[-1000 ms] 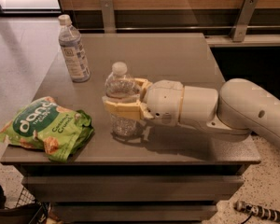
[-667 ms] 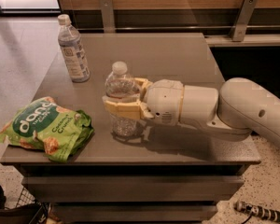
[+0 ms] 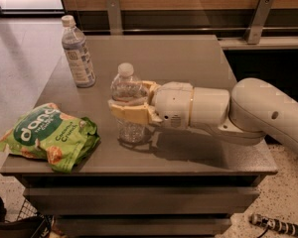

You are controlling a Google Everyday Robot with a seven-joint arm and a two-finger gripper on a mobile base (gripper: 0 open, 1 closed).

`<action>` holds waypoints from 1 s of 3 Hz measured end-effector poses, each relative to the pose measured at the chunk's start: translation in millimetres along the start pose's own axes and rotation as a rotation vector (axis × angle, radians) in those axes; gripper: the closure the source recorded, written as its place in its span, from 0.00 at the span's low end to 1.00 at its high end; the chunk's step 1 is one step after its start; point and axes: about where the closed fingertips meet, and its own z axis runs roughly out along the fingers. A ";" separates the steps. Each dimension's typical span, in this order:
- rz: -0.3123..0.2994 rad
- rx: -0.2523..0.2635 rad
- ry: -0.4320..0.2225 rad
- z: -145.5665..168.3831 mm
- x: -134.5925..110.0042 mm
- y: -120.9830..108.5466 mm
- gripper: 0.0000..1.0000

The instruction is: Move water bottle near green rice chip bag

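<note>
The water bottle [image 3: 127,94], small, clear and ribbed with a white cap, stands upright on the grey table [image 3: 179,63] near its front. My gripper [image 3: 130,107] reaches in from the right and its cream fingers are opening around the bottle's middle. The green rice chip bag [image 3: 48,135] with white "dang" lettering lies flat at the table's front left corner, a short gap left of the bottle.
A taller bottle with a grey-blue label [image 3: 78,53] stands at the table's back left. My white arm [image 3: 238,110] stretches across the right half of the table. A wooden wall with metal brackets [image 3: 258,19] runs behind. Floor lies on the left.
</note>
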 end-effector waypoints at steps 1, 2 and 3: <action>-0.002 -0.005 0.000 2.2 -0.8 1.7 0.44; -0.003 -0.008 0.001 3.6 -1.4 2.9 0.21; -0.005 -0.013 0.001 5.8 -2.3 4.7 0.00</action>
